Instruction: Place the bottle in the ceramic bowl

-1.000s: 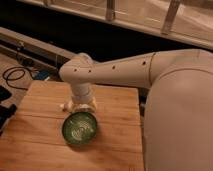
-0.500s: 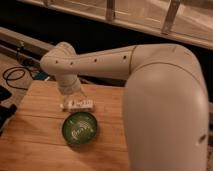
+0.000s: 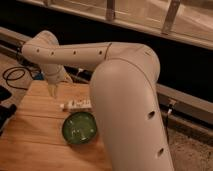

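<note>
The small pale bottle (image 3: pixel 78 104) lies on its side on the wooden table (image 3: pixel 35 130), just behind the bowl. The dark-green ceramic bowl (image 3: pixel 80 128) with pale swirl marks sits near the middle of the table, holding nothing. My gripper (image 3: pixel 54 90) hangs down from the white arm's wrist at the table's back left, a short way left of the bottle and above the tabletop. It holds nothing that I can see.
My large white arm (image 3: pixel 125 90) fills the right half of the view and covers the table's right side. A black cable (image 3: pixel 14 75) lies on the floor at the left. A metal rail (image 3: pixel 190 100) and a dark wall run behind the table.
My arm has swung left and back, away from the bowl. The bottle, in view beneath the gripper a second ago, now lies clear of it behind the bowl.
</note>
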Controlling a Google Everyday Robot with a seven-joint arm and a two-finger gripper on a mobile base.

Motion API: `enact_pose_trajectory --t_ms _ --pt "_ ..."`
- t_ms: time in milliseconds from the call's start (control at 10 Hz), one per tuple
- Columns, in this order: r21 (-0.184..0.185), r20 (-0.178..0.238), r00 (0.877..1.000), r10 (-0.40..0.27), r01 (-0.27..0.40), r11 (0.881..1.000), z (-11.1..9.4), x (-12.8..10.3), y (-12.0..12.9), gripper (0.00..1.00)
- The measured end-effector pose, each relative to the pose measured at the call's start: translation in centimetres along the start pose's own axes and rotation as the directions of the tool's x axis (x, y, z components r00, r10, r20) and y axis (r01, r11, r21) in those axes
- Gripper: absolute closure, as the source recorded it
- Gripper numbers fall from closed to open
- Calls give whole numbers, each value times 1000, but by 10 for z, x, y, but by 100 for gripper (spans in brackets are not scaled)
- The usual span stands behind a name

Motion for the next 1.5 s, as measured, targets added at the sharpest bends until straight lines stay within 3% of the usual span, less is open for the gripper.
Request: enact_pose_trajectory --t_ms 300,500,700,1000,1300,1500 --pt "-27 12 1000 22 -22 999 22 2 -11 35" --pt "-68 35 999 21 -19 998 63 -4 -23 35" --pt "-96 47 998 41 -36 995 90 0 -40 35" --pt "-103 52 998 37 -32 994 91 -3 -37 35" --pt "-95 22 999 32 -29 995 95 -3 -26 35" --pt "-96 -28 999 37 -40 995 121 2 -26 35"
